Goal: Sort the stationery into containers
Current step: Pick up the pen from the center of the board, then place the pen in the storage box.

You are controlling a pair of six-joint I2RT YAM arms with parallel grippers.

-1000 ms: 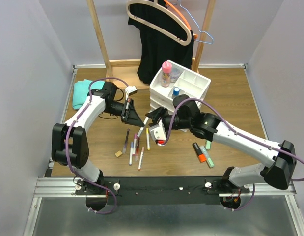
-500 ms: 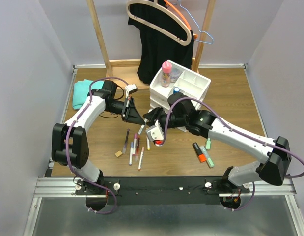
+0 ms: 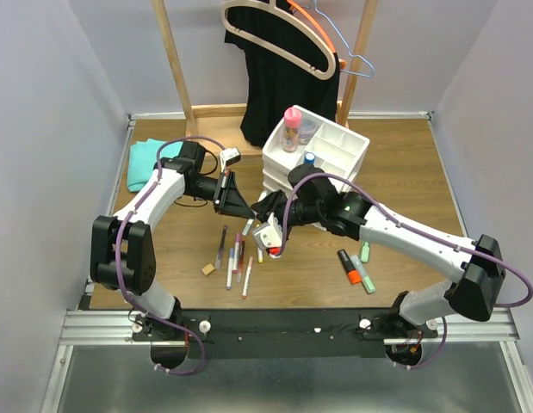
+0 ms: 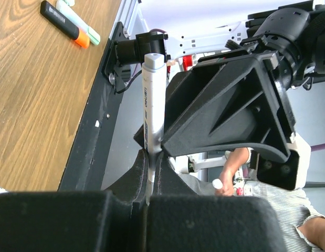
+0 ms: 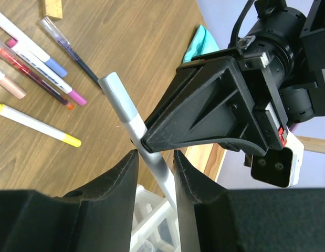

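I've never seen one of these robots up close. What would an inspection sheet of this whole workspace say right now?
Surface: wooden table, no spills seen.
Job's things: grey pen in mid-air between the arms; loose pens, tan eraser, orange highlighter and green highlighter on the table; pink-capped bottle and blue-capped tube in the white organiser.
Clutter: teal cloth at the far left.
Grippers: left gripper shut on the grey pen; right gripper open, jaws either side of it.
Cables: purple cables along both arms, no snag seen.
Surroundings: wooden rack, hangers, black garment, plain walls.
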